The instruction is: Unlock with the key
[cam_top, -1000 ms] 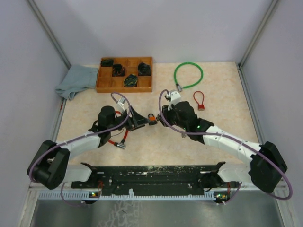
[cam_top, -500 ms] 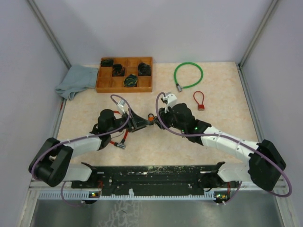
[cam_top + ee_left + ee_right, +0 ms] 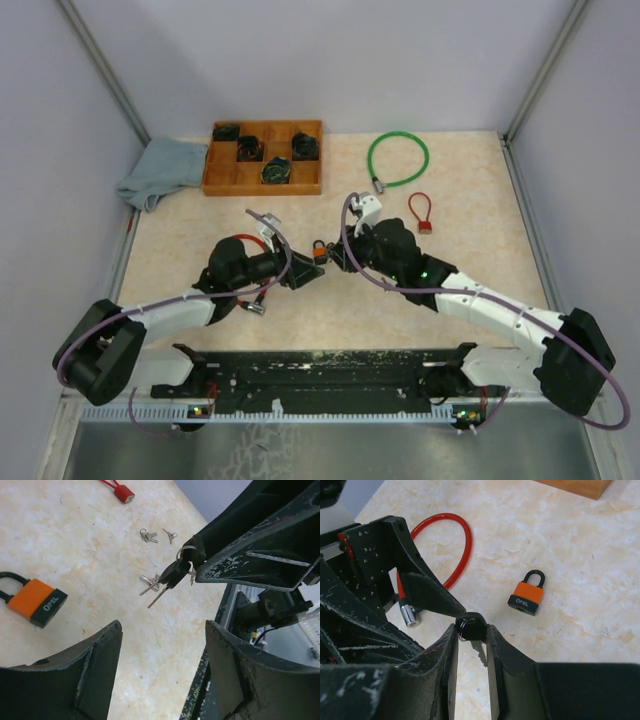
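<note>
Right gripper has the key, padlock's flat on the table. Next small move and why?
Probably move the left gripper over the orange padlock and grip its body. It lies loose on the table, the left gripper is open and empty, and the right gripper holds the key; unbraced, it would likely slide.

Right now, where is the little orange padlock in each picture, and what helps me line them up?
Top external: the orange padlock is near the picture's centre, just left of the right gripper.
Left wrist: the padlock is at the left edge, lying flat.
Right wrist: the padlock is right of centre.
Shared landmark: the right gripper, pinching the key, is close to the padlock in all three.
</note>
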Controlling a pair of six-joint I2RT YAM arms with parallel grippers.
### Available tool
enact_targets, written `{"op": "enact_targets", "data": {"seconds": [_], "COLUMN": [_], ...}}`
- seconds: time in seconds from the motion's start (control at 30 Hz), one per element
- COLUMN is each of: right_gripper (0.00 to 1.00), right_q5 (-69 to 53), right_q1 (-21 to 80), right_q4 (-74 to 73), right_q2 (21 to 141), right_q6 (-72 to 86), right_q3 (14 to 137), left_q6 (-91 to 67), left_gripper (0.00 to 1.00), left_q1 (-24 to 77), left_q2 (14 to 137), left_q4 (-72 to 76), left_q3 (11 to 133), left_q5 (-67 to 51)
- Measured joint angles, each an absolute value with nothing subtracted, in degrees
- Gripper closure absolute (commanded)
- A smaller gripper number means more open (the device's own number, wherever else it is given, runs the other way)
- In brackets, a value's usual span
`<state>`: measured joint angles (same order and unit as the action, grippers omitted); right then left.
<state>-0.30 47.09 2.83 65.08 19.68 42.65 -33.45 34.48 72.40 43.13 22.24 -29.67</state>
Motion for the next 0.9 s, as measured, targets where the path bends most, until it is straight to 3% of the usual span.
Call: {"op": "enact_targets", "data": {"seconds": [0.33,0.9], "right_gripper": [1.00,1.00], "right_q5": [-0.4,-1.4], "right_q1": [47.1,47.1], "right_q4": [1.5,1.3], "right_q2": [64.0,63.0], "right_q6": [20.2,21.6], "right_q3": [42.7,42.7], "left_q6": [-20.7,-16.1], "left_gripper": [0.46,0.54], "left_q1": [35.9,38.2], "left_q2": [74.1,80.6], "left_q4": [46.9,56.6], "left_q3": [22.4,22.9], "left_q5": [-30.0,-32.1]}}
